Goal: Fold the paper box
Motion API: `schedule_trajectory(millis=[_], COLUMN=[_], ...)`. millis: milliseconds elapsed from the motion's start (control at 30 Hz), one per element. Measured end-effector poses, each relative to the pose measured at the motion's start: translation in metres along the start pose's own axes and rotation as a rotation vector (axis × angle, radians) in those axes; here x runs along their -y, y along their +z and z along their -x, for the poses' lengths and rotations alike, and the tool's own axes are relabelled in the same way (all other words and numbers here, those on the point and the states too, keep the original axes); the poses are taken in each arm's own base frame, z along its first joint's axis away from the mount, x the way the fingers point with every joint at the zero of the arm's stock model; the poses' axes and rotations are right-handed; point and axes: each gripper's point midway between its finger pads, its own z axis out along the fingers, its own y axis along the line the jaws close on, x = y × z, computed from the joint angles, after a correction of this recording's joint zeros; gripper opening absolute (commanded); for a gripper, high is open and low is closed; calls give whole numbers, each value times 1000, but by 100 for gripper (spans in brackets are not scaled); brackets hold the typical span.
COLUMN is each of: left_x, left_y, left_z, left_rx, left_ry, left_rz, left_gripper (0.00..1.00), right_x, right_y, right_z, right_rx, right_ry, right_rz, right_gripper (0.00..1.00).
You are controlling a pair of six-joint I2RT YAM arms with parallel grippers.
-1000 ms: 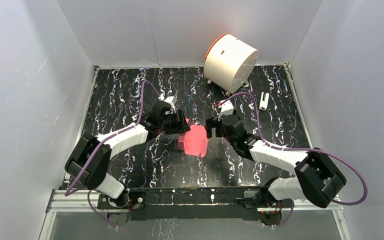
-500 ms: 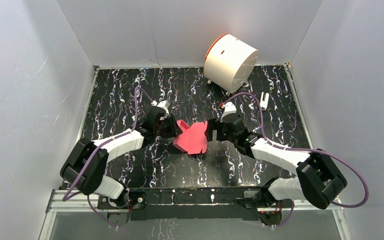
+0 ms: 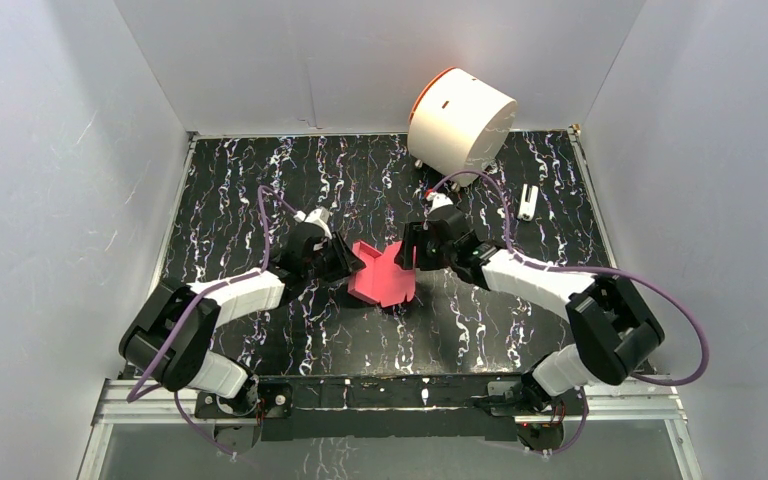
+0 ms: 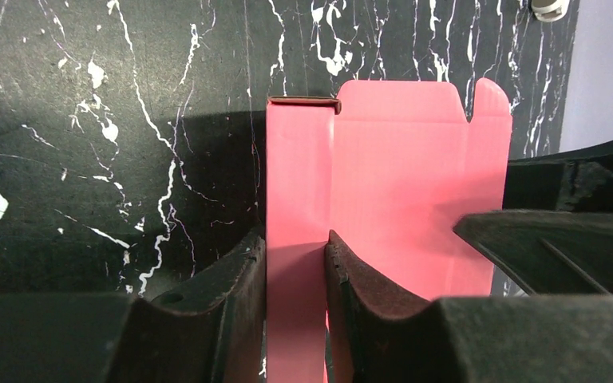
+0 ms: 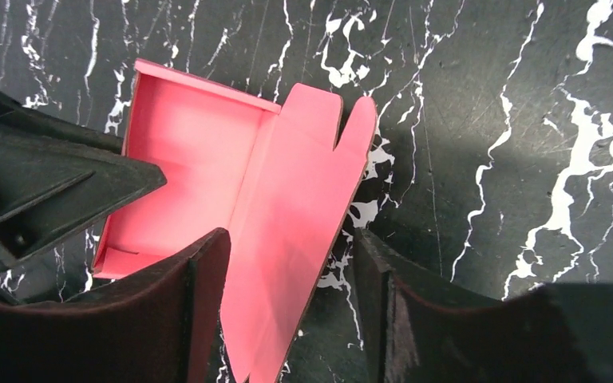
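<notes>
2 grippers meet at the paper box (image 3: 384, 280), which sits half-opened in the middle of the black marbled table (image 3: 240, 190), between the arms. My left gripper (image 4: 294, 239) is pinched tight on the box's narrow side wall, its pads pressed against both faces. My right gripper (image 5: 291, 239) stands partly open, straddling the notched flap on the box's right side. A gap shows beside one finger (image 5: 379, 303), so it grips nothing. A white cylinder (image 3: 460, 125) lies at the far edge, well apart.
</notes>
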Motion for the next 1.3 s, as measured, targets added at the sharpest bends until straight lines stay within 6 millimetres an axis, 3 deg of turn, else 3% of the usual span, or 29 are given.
schedule_trajectory(millis=[100, 233, 400, 500, 600, 833, 1133, 1300], left_x=[0, 0, -4, -6, -1, 14, -10, -5], left_y=[0, 1, 0, -7, -22, -55, -56, -58], left_z=[-1, -2, -2, 2, 19, 61, 96, 108], left_rx=[8, 15, 16, 35, 102, 286, 381, 408], left_ry=[-17, -31, -17, 15, 78, 229, 256, 330], left_rz=[-12, -19, -7, 11, 11, -11, -9, -68], left_gripper=[30, 44, 60, 65, 68, 72, 73, 74], right_x=[3, 4, -15, -23, -26, -33, -42, -46], right_y=[6, 8, 6, 3, 2, 12, 17, 21], right_z=[-7, -12, 11, 27, 36, 42, 28, 25], right_rx=[-49, -100, -99, -95, -112, -208, -352, -392], right_ry=[-3, -23, -103, -197, -314, -584, -848, -942], right_rz=[-21, -31, 16, 34, 49, 133, 314, 358], right_gripper=[40, 18, 5, 3, 1, 0, 3, 10])
